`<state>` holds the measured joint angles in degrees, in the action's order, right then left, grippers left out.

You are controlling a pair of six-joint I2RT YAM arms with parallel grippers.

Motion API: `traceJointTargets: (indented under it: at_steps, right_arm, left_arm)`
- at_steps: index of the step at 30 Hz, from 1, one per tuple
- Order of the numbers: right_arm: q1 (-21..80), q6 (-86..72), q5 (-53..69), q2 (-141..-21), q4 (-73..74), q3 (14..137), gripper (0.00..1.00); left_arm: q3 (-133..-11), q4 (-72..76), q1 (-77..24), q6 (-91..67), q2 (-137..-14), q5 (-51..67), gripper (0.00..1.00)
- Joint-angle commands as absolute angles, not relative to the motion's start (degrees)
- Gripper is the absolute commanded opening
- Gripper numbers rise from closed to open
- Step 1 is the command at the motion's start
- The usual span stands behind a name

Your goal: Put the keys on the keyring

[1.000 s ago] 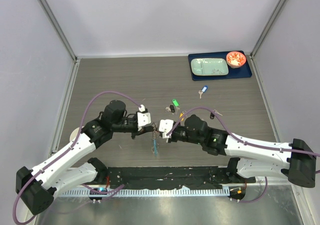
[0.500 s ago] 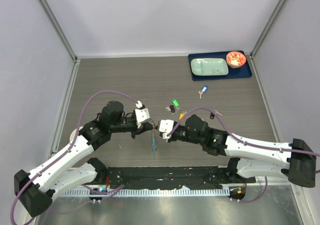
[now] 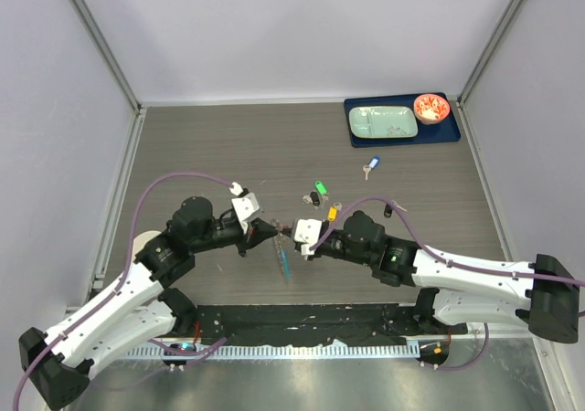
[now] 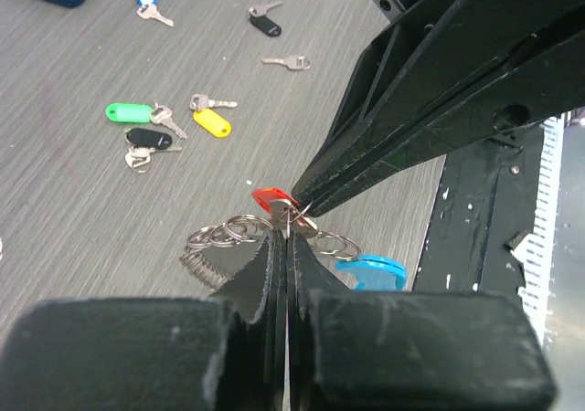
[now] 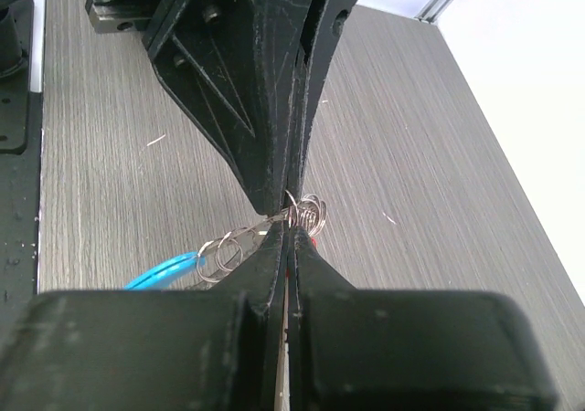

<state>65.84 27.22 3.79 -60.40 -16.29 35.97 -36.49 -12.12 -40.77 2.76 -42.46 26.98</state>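
Note:
My left gripper [image 3: 273,232] and right gripper [image 3: 292,236] meet tip to tip above the table's near middle. In the left wrist view my left gripper [image 4: 288,239] is shut on the keyring's thin wire; small rings [image 4: 219,236] and the blue crescent [image 4: 370,270] hang from it. The right fingers [image 4: 384,146] pinch a red-headed key [image 4: 270,196] at the wire. The right wrist view shows my right gripper [image 5: 291,226] shut, rings [image 5: 311,213] beside it. The green [image 3: 320,188], yellow [image 3: 333,213], black [image 3: 313,198] and blue [image 3: 372,164] keys lie loose on the table.
A dark blue tray [image 3: 448,133] with a pale green dish [image 3: 384,121] and a red bowl [image 3: 430,109] stands at the far right. Another black-tagged key [image 3: 388,212] lies near the right arm. A white disc [image 3: 142,244] shows under the left arm.
The left arm has drawn back toward the lower left and its wrist has turned. Both grippers stay pinched together at the keyring, which still hangs between them.

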Motion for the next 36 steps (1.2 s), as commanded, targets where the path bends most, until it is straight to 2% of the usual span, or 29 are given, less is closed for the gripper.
traceJointTargets:
  at_steps: [1,9,15,23,30,36]
  right_arm:
    - [66.4,26.1,5.4,-59.7,-19.2,35.8,0.01]
    - [66.4,20.4,4.8,-59.8,-20.7,34.4,0.01]
    - [64.5,14.7,9.6,-58.5,-23.0,32.3,0.01]
    - [58.5,5.3,18.8,-57.0,-38.2,27.0,0.01]
    - [58.2,4.8,20.4,-57.7,-42.0,26.1,0.01]
    - [58.1,8.7,21.7,-57.7,-37.9,26.9,0.01]
  left_arm:
    - [-33.6,1.5,-40.9,-3.5,-39.5,25.1,0.00]
    - [-30.0,7.5,-40.9,-5.6,-37.7,24.7,0.00]
    - [-24.6,15.2,-40.9,-7.6,-35.4,24.0,0.00]
    - [-22.6,18.7,-40.9,-8.9,-35.4,25.9,0.00]
    - [-23.3,19.3,-40.9,-9.8,-37.4,29.1,0.00]
    - [-23.3,19.7,-41.0,-11.5,-35.3,26.1,0.00]
